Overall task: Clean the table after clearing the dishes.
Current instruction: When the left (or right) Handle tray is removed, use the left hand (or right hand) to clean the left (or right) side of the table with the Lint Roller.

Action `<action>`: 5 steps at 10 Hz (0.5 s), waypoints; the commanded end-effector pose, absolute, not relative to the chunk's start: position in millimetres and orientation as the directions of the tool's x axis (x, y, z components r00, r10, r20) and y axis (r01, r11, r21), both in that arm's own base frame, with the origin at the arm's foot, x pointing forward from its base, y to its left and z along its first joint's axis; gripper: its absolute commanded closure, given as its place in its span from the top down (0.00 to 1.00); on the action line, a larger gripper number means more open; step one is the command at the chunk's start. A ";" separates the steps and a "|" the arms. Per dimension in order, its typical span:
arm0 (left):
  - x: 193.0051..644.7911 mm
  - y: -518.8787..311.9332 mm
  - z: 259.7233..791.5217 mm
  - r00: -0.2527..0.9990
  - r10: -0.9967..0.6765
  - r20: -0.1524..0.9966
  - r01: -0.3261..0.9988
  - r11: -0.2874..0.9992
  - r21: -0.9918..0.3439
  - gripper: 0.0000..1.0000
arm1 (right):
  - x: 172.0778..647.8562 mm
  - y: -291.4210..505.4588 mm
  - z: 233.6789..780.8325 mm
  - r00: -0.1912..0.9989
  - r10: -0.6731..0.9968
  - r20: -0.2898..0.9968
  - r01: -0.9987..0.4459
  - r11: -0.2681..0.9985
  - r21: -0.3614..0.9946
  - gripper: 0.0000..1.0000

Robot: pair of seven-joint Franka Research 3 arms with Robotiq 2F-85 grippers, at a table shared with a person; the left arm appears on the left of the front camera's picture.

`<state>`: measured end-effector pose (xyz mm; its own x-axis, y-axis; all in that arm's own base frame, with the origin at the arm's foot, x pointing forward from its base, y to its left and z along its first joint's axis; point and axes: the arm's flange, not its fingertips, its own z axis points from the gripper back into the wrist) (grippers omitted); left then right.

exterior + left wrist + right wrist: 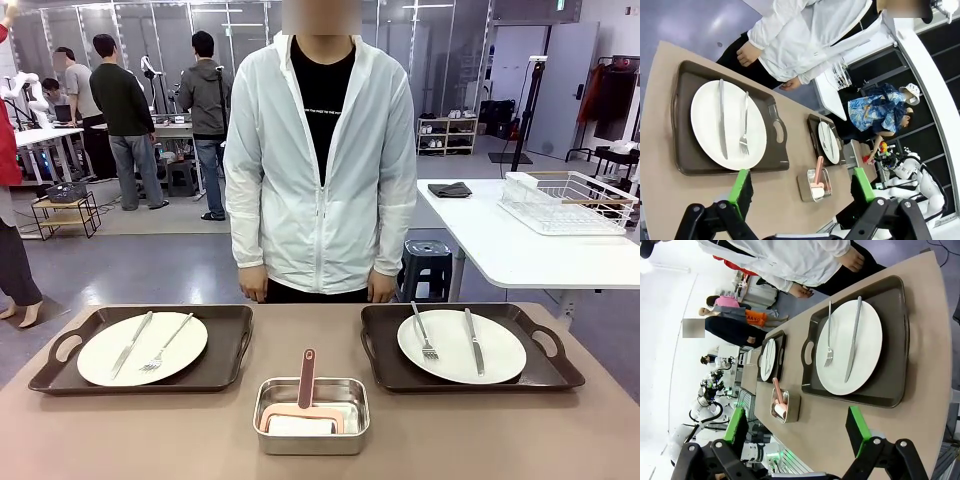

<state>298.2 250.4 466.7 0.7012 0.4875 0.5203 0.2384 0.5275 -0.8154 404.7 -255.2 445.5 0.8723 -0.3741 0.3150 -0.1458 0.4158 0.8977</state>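
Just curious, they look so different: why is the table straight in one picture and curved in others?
Front view: even light, the table has straight edges. Left wrist view: wide lens bows its edge, scene rolled sideways. Right wrist view: same bowing; far room at left washed out white.

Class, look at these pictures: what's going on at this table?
Nothing's handled yet. On the table, the left tray holds a white plate, knife and fork; the right tray is set alike. A steel pan with a pink-handled roller sits between them, nearer the robot. The person stands opposite, arms down. The left end effector and right end effector hover open.
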 end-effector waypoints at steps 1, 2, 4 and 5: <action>295.8 254.1 469.9 0.695 0.491 0.526 0.241 0.530 -0.813 1.00 | 401.7 -256.9 447.5 0.871 -0.375 0.316 -0.147 0.415 0.898 1.00; 295.8 254.1 469.9 0.695 0.491 0.526 0.241 0.530 -0.813 1.00 | 401.7 -256.9 447.5 0.871 -0.375 0.316 -0.147 0.415 0.898 1.00; 295.8 254.1 469.9 0.695 0.491 0.526 0.241 0.530 -0.813 1.00 | 401.7 -256.9 447.5 0.871 -0.375 0.316 -0.147 0.415 0.898 1.00; 295.8 254.1 469.9 0.695 0.491 0.526 0.241 0.530 -0.813 1.00 | 401.7 -256.9 447.5 0.871 -0.375 0.316 -0.147 0.415 0.898 1.00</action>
